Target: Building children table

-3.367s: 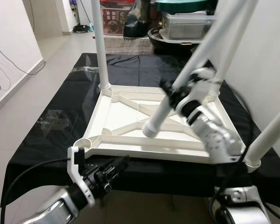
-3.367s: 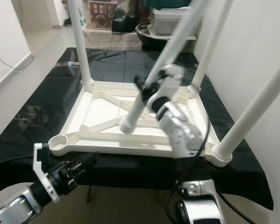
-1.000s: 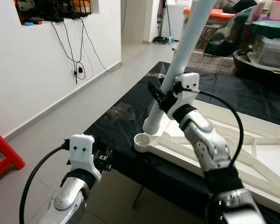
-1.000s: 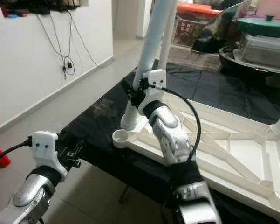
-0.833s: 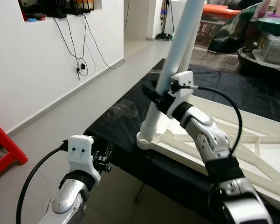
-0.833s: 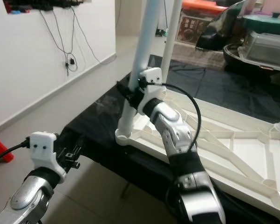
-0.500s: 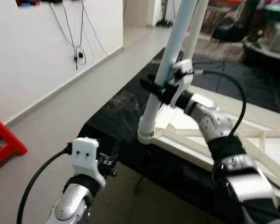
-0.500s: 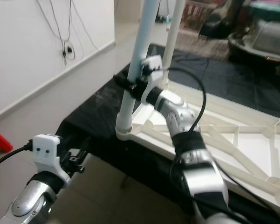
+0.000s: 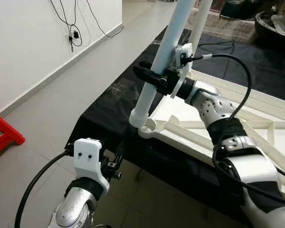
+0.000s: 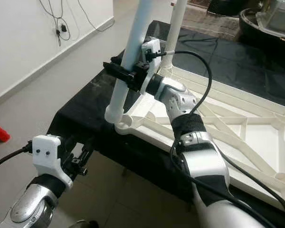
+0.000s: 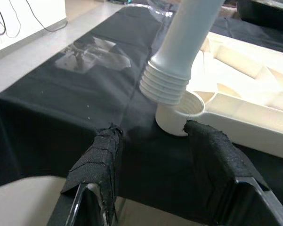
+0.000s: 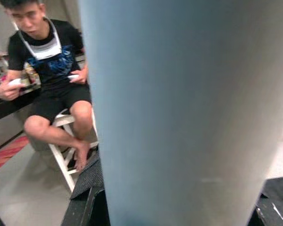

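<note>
Right gripper [image 9: 154, 78] pinches the last leg [image 9: 157, 71] beside, not in, the near-left socket [image 11: 180, 112]; seating remains.

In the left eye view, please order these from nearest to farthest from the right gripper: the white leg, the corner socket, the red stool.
1. White leg: between the jaws of the right gripper.
2. Corner socket: just below, at the tabletop's near corner.
3. Red stool: far left, on the floor.

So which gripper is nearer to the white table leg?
Right. The right gripper is clamped around the white table leg; the left gripper hangs lower, beside the table edge, apart from it.
</note>
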`<state>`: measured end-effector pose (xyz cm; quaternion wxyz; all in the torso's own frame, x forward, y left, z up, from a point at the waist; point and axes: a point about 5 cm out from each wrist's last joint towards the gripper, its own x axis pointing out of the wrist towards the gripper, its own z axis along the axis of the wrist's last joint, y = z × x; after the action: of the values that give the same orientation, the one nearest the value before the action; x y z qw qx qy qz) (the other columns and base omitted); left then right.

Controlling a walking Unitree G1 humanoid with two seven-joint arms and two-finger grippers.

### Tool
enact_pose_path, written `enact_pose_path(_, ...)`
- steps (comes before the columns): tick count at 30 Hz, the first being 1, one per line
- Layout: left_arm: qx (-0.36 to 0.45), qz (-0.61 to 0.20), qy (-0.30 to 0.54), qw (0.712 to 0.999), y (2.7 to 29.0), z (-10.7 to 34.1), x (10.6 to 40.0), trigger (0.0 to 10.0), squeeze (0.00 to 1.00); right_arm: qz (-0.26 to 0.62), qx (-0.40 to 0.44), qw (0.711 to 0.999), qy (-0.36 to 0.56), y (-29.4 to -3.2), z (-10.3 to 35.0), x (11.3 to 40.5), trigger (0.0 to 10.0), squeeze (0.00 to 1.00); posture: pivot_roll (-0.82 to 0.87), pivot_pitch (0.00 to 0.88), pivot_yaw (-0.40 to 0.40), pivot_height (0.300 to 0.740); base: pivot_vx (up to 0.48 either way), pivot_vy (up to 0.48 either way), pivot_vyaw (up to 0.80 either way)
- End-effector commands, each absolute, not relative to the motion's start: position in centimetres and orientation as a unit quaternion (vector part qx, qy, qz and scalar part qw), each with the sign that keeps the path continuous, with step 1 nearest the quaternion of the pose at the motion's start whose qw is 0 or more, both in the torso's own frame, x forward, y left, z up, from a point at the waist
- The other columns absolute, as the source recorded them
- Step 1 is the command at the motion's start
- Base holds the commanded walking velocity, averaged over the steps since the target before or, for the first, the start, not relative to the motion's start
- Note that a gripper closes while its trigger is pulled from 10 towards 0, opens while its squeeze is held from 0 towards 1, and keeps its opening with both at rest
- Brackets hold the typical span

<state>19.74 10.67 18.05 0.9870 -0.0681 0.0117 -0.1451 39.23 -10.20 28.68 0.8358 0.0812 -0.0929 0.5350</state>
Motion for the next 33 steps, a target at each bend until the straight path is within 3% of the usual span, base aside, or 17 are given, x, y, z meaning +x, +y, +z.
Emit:
enact_pose_path(1, -0.065, -0.142, 0.018, 0.987, 10.6, 18.0, 19.5, 10.0, 0.00, 0.532, 0.083, 0.841, -0.047, -10.3, 26.4, 39.4, 10.0, 0.00, 0.12, 0.263, -0.073, 0.740, 0.000, 0.000, 0.00)
enact_pose_path(14, -0.064, -0.141, 0.023, 0.988, 10.5, 18.2, 19.0, 10.0, 0.00, 0.531, 0.074, 0.842, -0.064, -10.7, 27.1, 39.7, 10.0, 0.00, 0.12, 0.272, -0.067, 0.740, 0.000, 0.000, 0.00)
enact_pose_path(16, -0.065, -0.142, 0.023, 0.988, 10.4, 18.3, 18.8, 10.0, 0.00, 0.540, 0.074, 0.836, -0.064, -10.7, 27.2, 39.6, 10.0, 0.00, 0.12, 0.277, -0.068, 0.740, 0.000, 0.000, 0.00)
enact_pose_path(23, -0.064, -0.143, 0.027, 0.987, 10.5, 18.4, 18.7, 10.0, 0.00, 0.647, 0.042, 0.760, -0.040, -11.4, 27.1, 38.3, 10.0, 0.00, 0.13, 0.277, -0.062, 0.740, 0.000, 0.000, 0.00)
enact_pose_path(33, -0.060, -0.146, 0.031, 0.987, 10.5, 18.3, 18.7, 10.0, 0.00, 0.652, 0.010, 0.756, -0.053, -12.0, 27.5, 38.2, 10.0, 0.00, 0.13, 0.260, -0.057, 0.740, 0.000, 0.000, 0.00)
